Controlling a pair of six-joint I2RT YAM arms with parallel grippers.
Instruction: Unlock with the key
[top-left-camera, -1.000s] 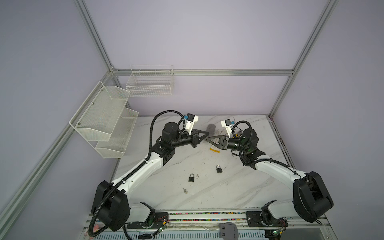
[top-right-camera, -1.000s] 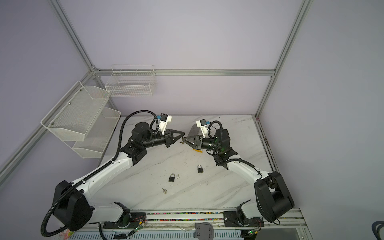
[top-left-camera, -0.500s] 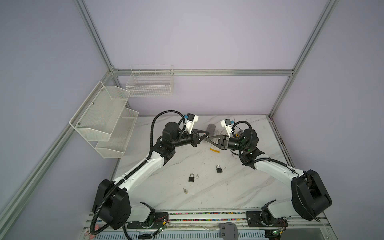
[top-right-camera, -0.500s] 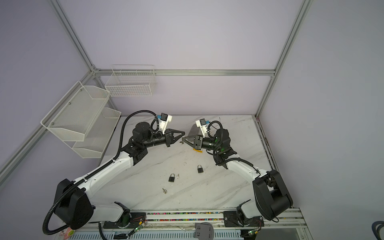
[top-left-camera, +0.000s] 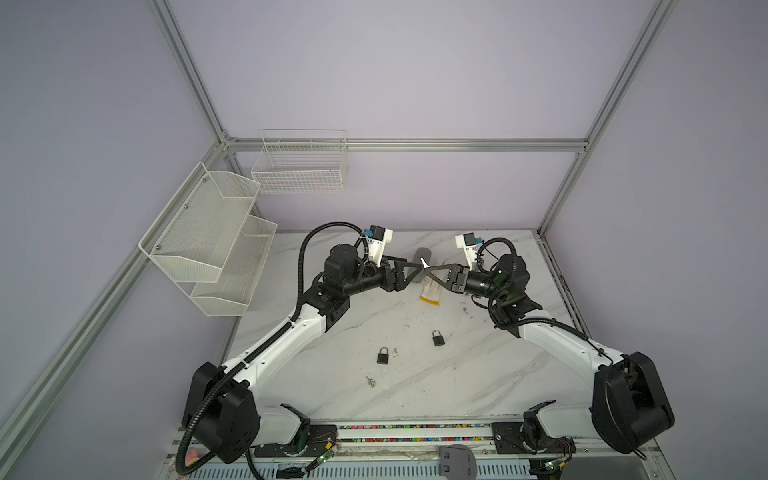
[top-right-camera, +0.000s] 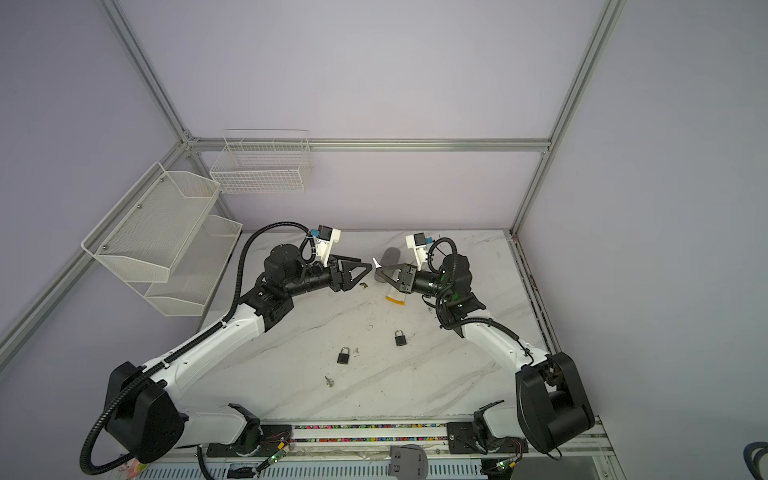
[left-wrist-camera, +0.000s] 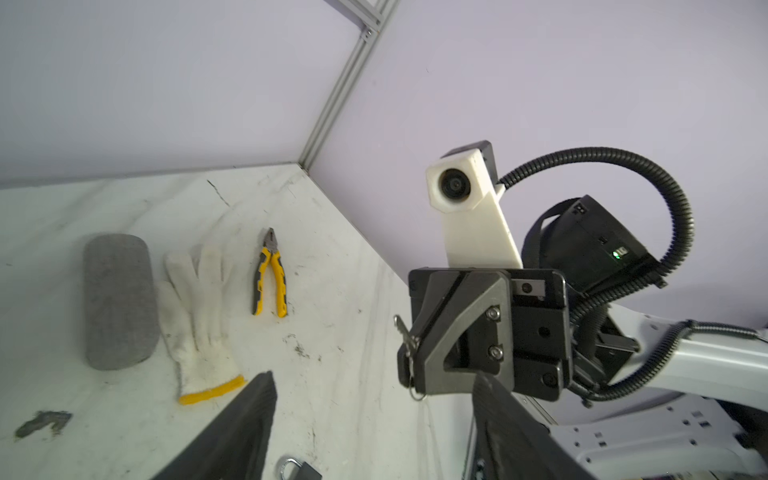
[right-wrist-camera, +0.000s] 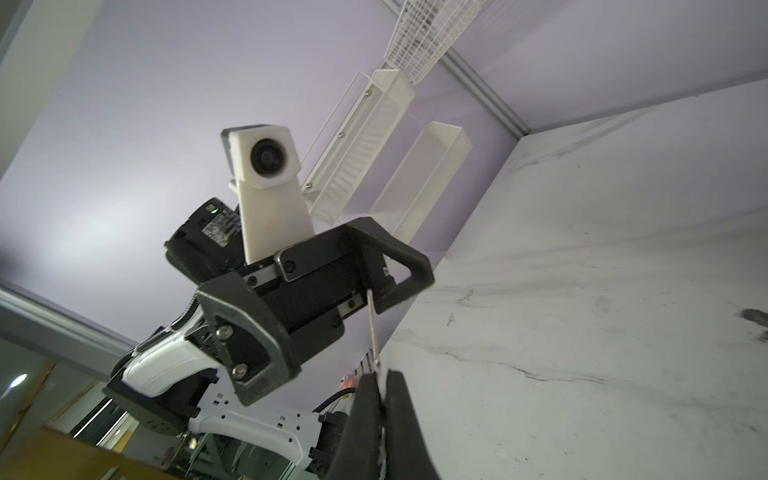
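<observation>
One light, stiff, likely slippery key (left-wrist-camera: 402, 330) is sitting pinched near its head in the right end effector (left-wrist-camera: 409, 353) — left end effector (left-wrist-camera: 372, 376) gaping.

The right gripper (left-wrist-camera: 411, 361) pinches a key (left-wrist-camera: 402, 330), jaws closed, above the table (left-wrist-camera: 353, 270).

Marble table (top-left-camera: 457, 374), two padlocks (top-left-camera: 383, 356) (top-left-camera: 437, 338), white glove (left-wrist-camera: 199, 316), pliers (left-wrist-camera: 270, 278) (yellow-handled), grey pad (left-wrist-camera: 118, 301)

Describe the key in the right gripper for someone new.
Find where the two arms meet above the back of the marble table. The silver key juts from the shut right gripper there, in the air, unlike the loose key lying flat near the padlocks.
</observation>
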